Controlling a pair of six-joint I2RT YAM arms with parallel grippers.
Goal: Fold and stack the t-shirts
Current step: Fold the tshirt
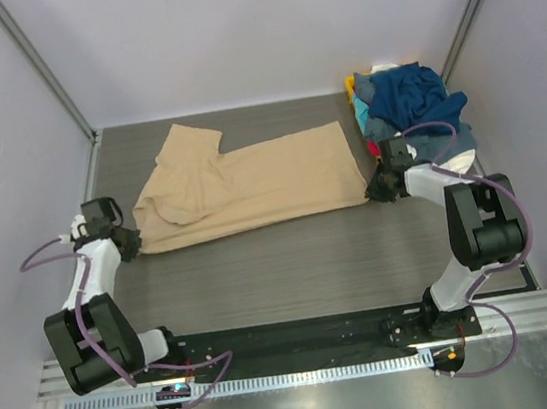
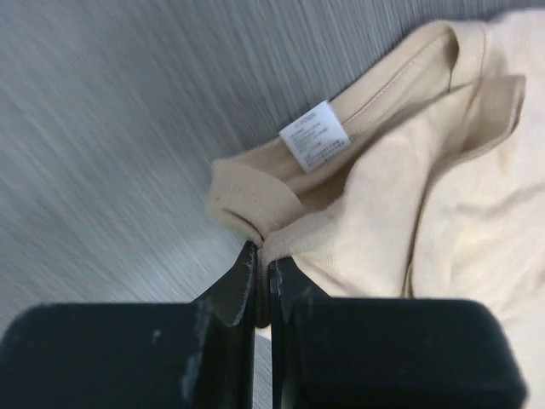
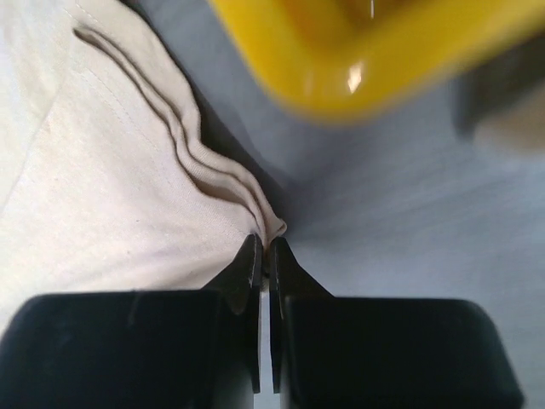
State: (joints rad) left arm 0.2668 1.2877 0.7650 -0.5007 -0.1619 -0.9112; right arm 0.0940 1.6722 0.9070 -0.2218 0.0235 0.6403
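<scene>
item: tan t-shirt (image 1: 250,182), lying lengthways across the table (image 1: 291,263), partly folded; neck end to the left, hem end to the right.
left claw (image 2: 262,256): closed tight on the neckband, just below the white label (image 2: 315,135); cloth pinched between the tips.
right claw (image 3: 264,251): closed on the stacked layers at the hem corner, near a blurred yellow rim (image 3: 341,68).
other stock: pile of shirts (image 1: 406,96), blue on top, in the far right corner, just beyond my right claw.
step, as i judge it: a lengthwise fold of the tan shirt, held at both ends.
doing it well: lift both ends level and together, hold the cloth taut between my claws, lay edge onto edge squarely, and let go only once it lies flat.
pose: both arms reach low and forward, wrists turned inward toward the shirt's two ends, tips down at table level.
</scene>
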